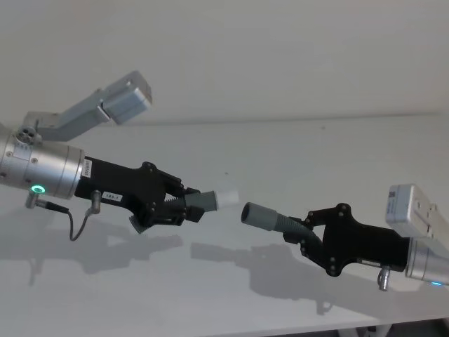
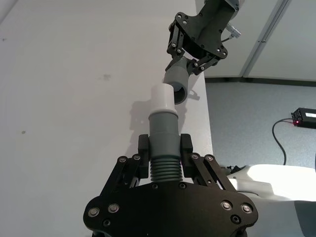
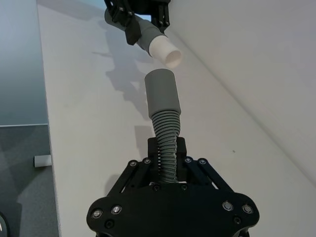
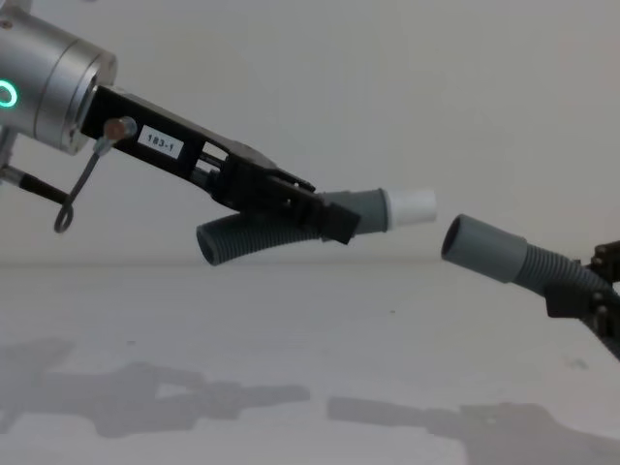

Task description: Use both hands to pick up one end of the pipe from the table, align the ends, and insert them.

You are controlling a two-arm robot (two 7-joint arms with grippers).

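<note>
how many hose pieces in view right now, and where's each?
2. The spigot-tipped hose piece is clamped in the left gripper, off the table. The socket-cuffed hose piece is in the right gripper. Their ends face each other across a gap.

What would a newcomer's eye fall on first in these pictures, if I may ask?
The left end effector holds a ribbed hose piece with a white tip above the table. The right end effector holds a second hose piece whose open socket faces that tip across a small gap.
</note>
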